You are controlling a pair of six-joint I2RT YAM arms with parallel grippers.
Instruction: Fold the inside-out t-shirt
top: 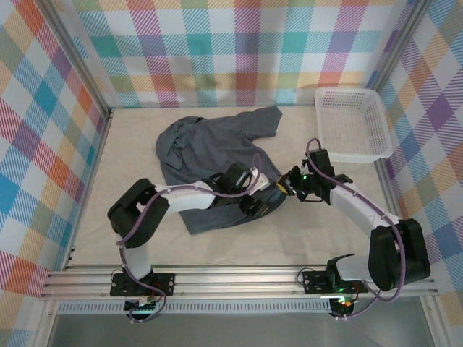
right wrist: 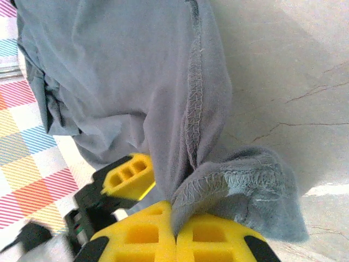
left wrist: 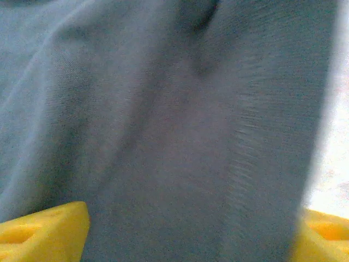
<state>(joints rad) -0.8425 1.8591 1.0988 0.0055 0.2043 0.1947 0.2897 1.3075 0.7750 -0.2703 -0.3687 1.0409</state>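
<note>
The right gripper (right wrist: 175,221) is clenched on a bunched edge of the t-shirt (top: 210,148). The left gripper (left wrist: 191,240) hangs released just over the cloth on the bench (top: 145,242).

Slate-grey t-shirt (top: 217,148) rumpled on the table (top: 325,231) | left gripper (top: 262,206) down over its near right corner | right gripper (top: 287,184) just beside, at the cloth's edge | white mesh basket (top: 351,123) far right, apart
</note>
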